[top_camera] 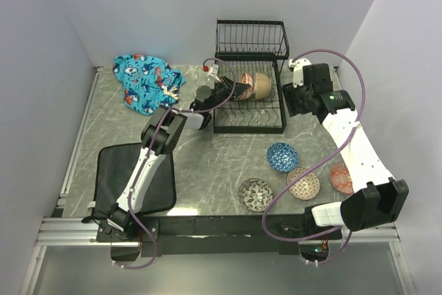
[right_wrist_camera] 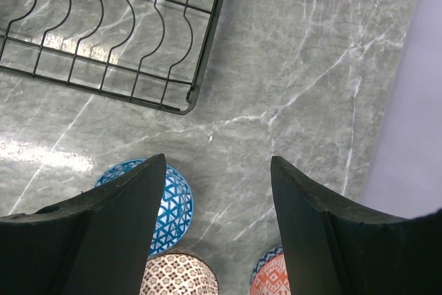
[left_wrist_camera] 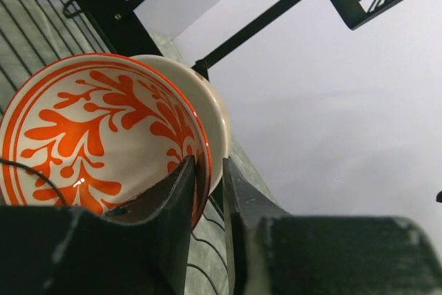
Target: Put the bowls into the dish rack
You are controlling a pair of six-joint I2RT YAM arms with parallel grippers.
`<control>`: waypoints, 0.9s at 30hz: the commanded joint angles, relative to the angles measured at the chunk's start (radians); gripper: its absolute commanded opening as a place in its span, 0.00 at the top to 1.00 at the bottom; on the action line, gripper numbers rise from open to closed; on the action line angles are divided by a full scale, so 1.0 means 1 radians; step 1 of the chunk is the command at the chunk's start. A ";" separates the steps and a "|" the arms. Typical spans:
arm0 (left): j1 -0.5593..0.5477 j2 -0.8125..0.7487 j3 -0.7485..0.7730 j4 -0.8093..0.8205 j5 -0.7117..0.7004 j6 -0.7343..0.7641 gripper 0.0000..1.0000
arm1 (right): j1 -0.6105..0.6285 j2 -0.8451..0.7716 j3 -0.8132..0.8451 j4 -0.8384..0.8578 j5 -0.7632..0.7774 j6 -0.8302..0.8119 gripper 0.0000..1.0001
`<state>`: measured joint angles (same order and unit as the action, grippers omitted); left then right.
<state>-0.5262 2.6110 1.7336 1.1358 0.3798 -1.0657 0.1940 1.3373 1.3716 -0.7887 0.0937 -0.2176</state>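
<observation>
Grey marbled bench (top_camera: pixel 207 164) lies under both my arms, with pale walls on three sides. Toward the far edge stands the black wire dish rack (top_camera: pixel 271 119), its upper basket (top_camera: pixel 252 39) raised behind the slotted base. Two bowls stand on edge in that base, nested close. The red-orange floral bowl (left_wrist_camera: pixel 90 136) is on the left and the cream-white bowl (left_wrist_camera: pixel 215 112) is just behind it.

My left tool (left_wrist_camera: pixel 210 195) is slightly open around the floral bowl's rim. One finger (left_wrist_camera: pixel 181 202) is inside the bowl and the other on its outer side, with only the bowl's wall between them.

My right tool (right_wrist_camera: pixel 217 198) hangs over bare bench just off the rack's near right corner, spread wide and holding nothing. Below it, in the right wrist view, lie the blue patterned bowl (right_wrist_camera: pixel 174 205), the brown dotted bowl (right_wrist_camera: pixel 181 276) and a sliver of the salmon-orange bowl (right_wrist_camera: pixel 273 278). From above, those three sit in a loose group on the right of the bench, upright and apart from one another. The black-and-white bowl (top_camera: pixel 255 194) rests nearest my bases, just left of the brown dotted one.

A blue printed cloth (top_camera: pixel 147 82) is crumpled at the far left. A black mat (top_camera: pixel 135 177) lies flat at the near left, beneath my left arm.
</observation>
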 commanded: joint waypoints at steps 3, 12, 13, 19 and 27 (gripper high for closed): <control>0.005 -0.083 -0.043 -0.010 0.010 0.062 0.66 | 0.007 -0.023 0.020 0.037 0.006 0.004 0.30; 0.000 -0.192 -0.118 -0.070 0.018 0.130 0.57 | 0.007 -0.069 0.020 0.039 0.006 0.006 0.30; -0.001 -0.201 -0.132 -0.079 0.018 0.141 0.57 | 0.005 -0.078 0.018 0.037 0.003 0.006 0.30; 0.002 -0.305 -0.224 -0.192 0.025 0.197 0.55 | 0.004 -0.133 -0.016 0.054 -0.005 0.012 0.30; 0.029 -0.575 -0.495 -0.406 0.030 0.220 0.51 | -0.050 -0.228 -0.117 0.118 -0.058 0.043 0.29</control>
<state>-0.5068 2.1975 1.3289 0.8101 0.3756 -0.8764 0.1780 1.1656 1.3060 -0.7380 0.0681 -0.2024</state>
